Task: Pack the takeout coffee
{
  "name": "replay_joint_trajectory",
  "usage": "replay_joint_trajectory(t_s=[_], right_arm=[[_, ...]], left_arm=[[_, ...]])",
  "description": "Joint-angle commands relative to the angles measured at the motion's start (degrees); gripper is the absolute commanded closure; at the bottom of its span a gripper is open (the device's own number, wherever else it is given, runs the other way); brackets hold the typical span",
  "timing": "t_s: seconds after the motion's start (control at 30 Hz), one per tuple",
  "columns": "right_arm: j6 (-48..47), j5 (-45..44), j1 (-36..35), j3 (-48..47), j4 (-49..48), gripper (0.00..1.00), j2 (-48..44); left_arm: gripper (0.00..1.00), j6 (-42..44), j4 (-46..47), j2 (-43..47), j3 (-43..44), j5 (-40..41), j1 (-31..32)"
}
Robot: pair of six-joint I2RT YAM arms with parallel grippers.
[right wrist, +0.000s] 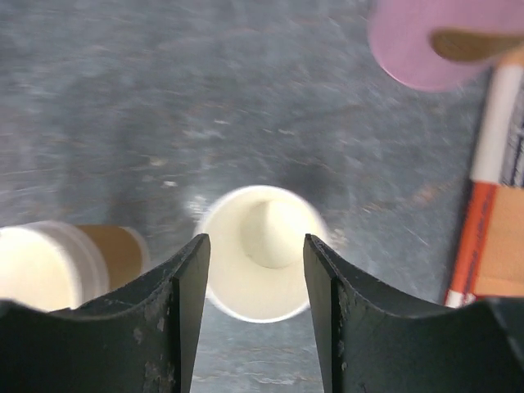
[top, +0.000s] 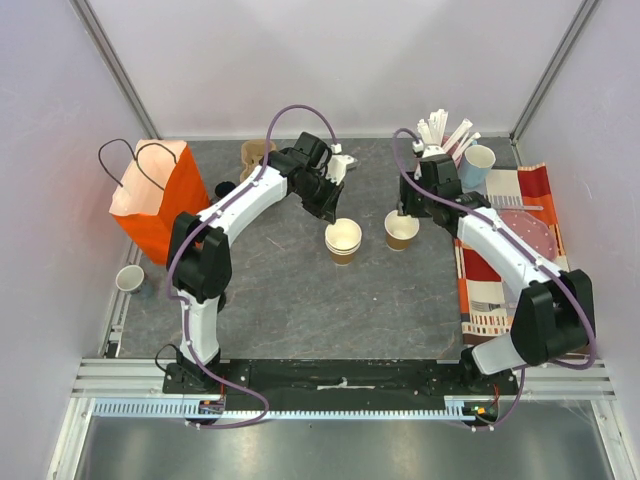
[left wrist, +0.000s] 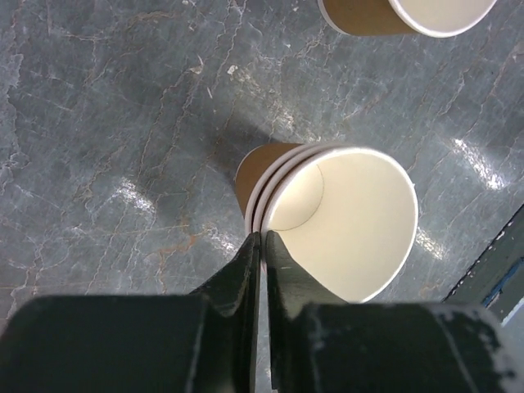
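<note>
Stacked cups: a nest of brown kraft cups (top: 343, 239), three cream rims showing in the left wrist view, stands upright near the middle of the grey table (top: 300, 310), with no lid on.
Single cup: one more kraft cup (top: 402, 229) stands upright just to the right of the stack, apart from it, open and cream inside.
Left gripper: the left gripper (left wrist: 262, 241) has its jaws drawn almost together at the near rim of the stack, apparently pinching the cup wall, though the fingers hide the contact itself.
Right gripper: the right gripper (right wrist: 255, 239) hangs over the single cup with its jaws apart, one finger to each side of the rim.
Left side: an orange paper bag (top: 160, 200) stands open by the left wall; the left arm arcs between it and the cups. A small pale cup (top: 129, 278) sits near the bag.
Right side: a striped cloth (top: 505, 270) holds a pink disc (right wrist: 426, 37); a light blue cup (top: 478, 165) and white sticks (top: 445, 132) stand behind the right gripper.
</note>
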State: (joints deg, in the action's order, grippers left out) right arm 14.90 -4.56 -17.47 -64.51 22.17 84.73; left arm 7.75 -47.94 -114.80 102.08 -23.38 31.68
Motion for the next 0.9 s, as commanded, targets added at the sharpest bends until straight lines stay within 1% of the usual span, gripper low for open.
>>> replay_joint_trajectory(t_s=[0.0, 0.03, 0.1, 0.17, 0.2, 0.37, 0.5, 0.57, 0.6, 0.67, 0.77, 0.87], right_arm=[[-1.54, 6.63, -5.81, -4.48, -3.70, 0.43, -2.55], [-0.84, 9.02, -6.51, -4.31, -4.76, 0.42, -2.29], [0.30, 14.37, -7.66, -3.69, -7.92, 0.43, -0.80], [1.54, 16.76, -8.19, -3.69, -8.99, 0.46, 1.22], [1.63, 18.17, -8.54, -3.87, -9.43, 0.49, 1.75], [1.98, 19.50, -10.82, -4.40, -10.22, 0.59, 4.12], [2.15, 18.97, -10.91, -3.87, -9.87, 0.66, 5.36], [2.42, 18.97, -10.83, -3.96, -9.43, 0.64, 5.45], [2.77, 19.06, -10.91, -3.96, -8.73, 0.58, 5.10], [3.12, 19.50, -10.56, -3.52, -8.73, 0.52, 3.26], [5.14, 20.11, -9.95, -2.82, -8.12, 0.51, 0.97], [10.32, 22.39, -8.63, -0.89, -8.20, 0.52, -0.52]], left_arm=[[0.96, 0.25, -0.92, 0.02, 2.24, -3.07, 0.05], [0.98, 0.60, -1.10, 0.02, 2.42, -3.25, 0.05], [0.98, 1.13, -2.15, 0.11, 3.03, -3.43, 0.05], [0.98, 1.30, -3.03, 0.28, 4.43, -3.87, 0.05], [0.98, 1.39, -3.47, 0.46, 4.96, -4.04, 0.05], [0.98, 0.69, -5.05, 0.90, 6.55, -5.97, -0.13], [0.98, 0.08, -4.35, 0.81, 5.15, -6.51, -0.22], [0.98, -0.28, -3.57, 0.81, 3.83, -6.51, -0.39], [0.98, -0.80, -3.21, 0.72, 3.39, -6.16, -0.91], [0.98, -1.42, -2.68, 0.37, 2.69, -5.37, -2.05], [0.98, -2.39, -2.59, -0.07, 2.51, -6.24, -3.20], [0.98, -3.09, -2.51, -0.33, 1.90, -6.42, -3.29]])
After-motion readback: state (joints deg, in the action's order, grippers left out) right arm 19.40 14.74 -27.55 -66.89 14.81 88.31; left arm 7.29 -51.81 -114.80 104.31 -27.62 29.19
